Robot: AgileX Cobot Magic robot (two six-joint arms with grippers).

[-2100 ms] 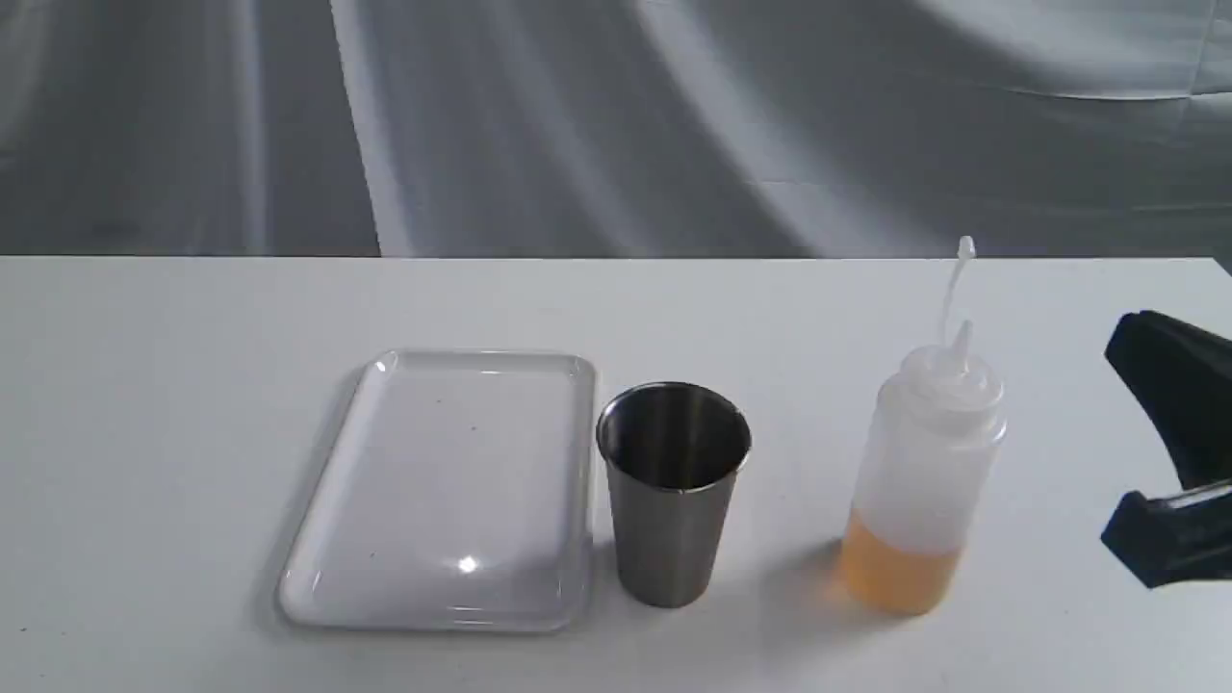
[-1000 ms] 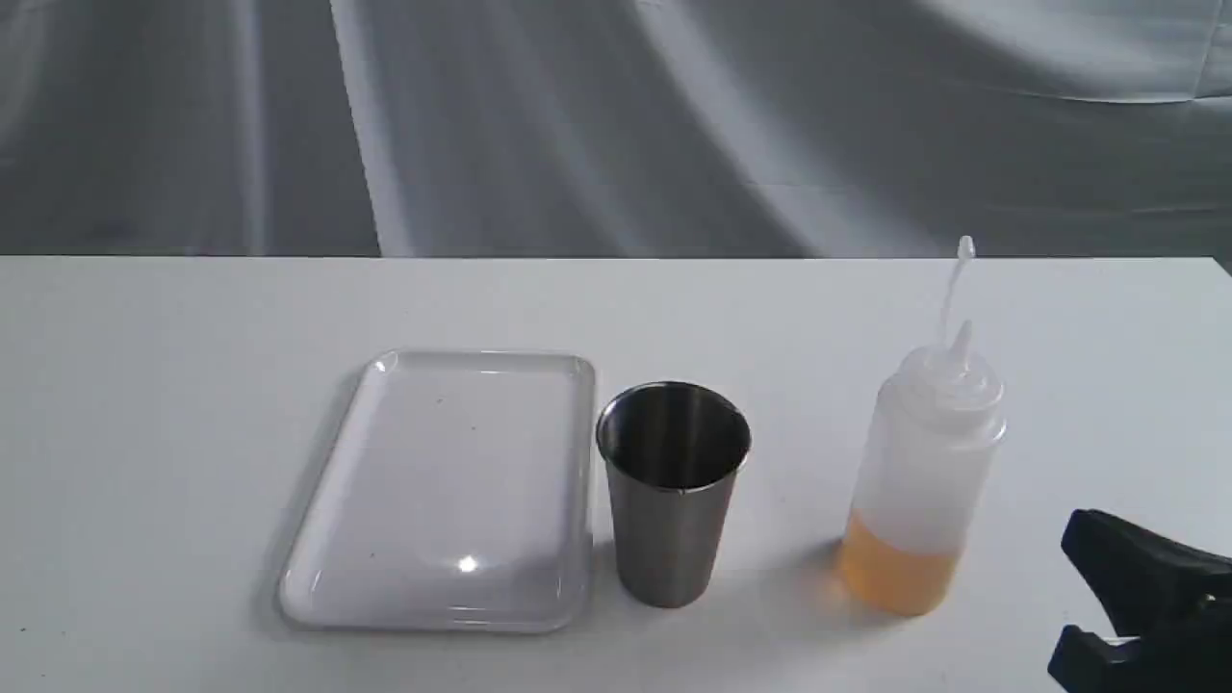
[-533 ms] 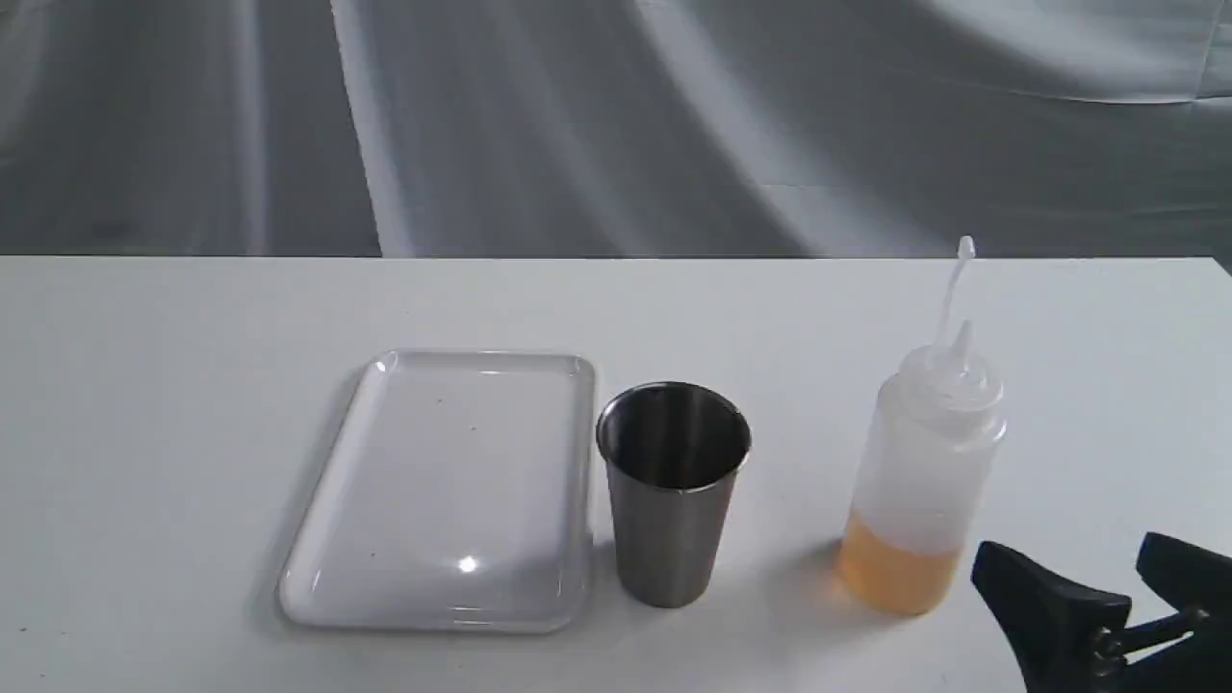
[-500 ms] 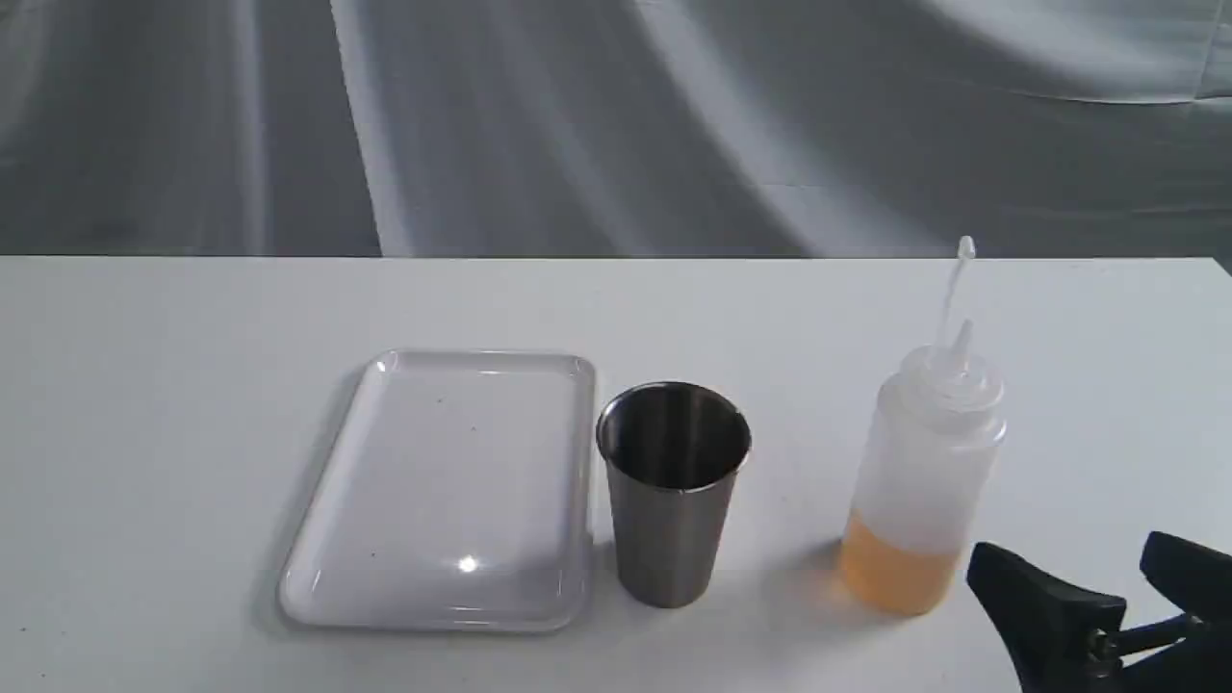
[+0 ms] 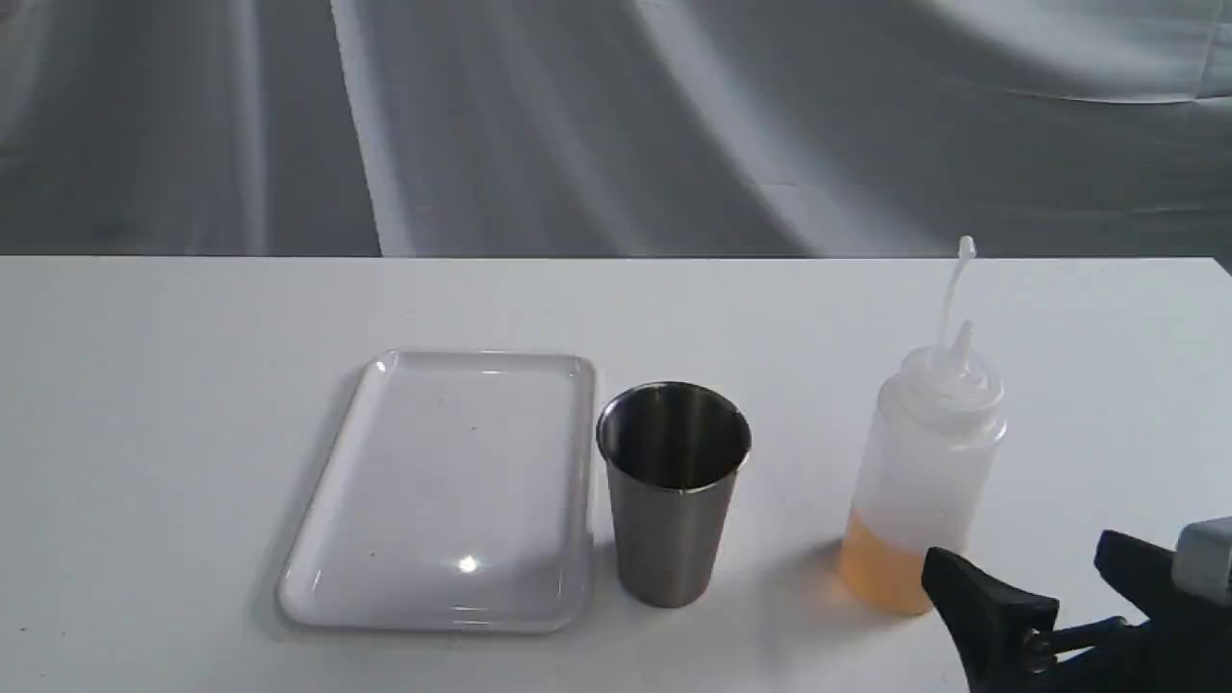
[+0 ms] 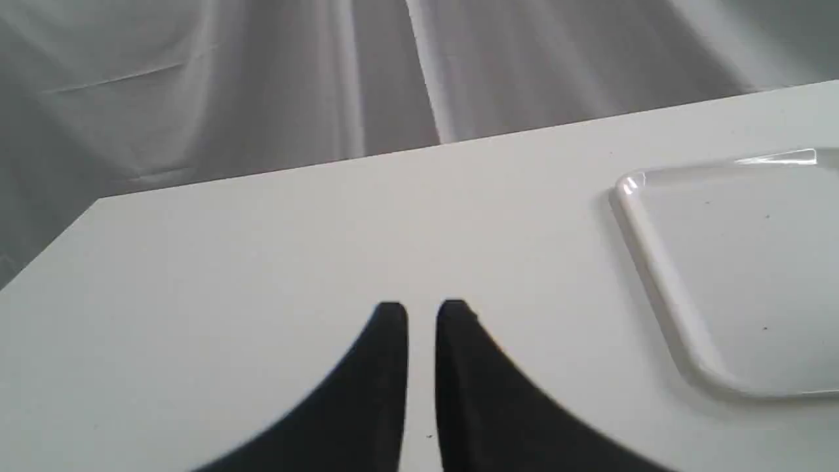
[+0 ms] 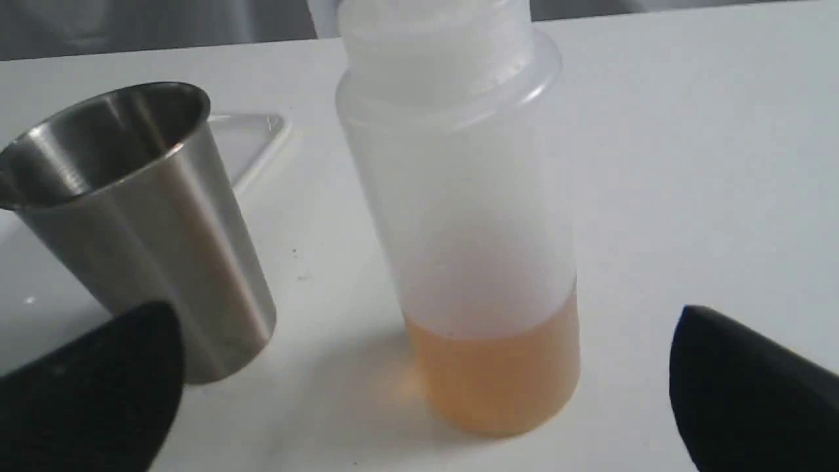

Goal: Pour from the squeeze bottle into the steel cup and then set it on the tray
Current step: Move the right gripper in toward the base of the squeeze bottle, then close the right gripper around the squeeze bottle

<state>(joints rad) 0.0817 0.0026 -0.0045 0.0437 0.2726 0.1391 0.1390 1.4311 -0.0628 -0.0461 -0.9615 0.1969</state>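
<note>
One squeeze bottle (image 5: 926,462) stands upright on the white tabletop (image 5: 144,404), with amber liquid filling only its lowest part and its cap strap sticking up. One steel cup (image 5: 672,510) stands apart from it toward the middle, its inside dark. One white tray (image 5: 443,462) lies flat just beside the cup, on the far side from the bottle. My right jaws are spread wide, low near the bottle's base, gripping nothing. My left jaws are nearly together with a thin gap between them, holding nothing
</note>
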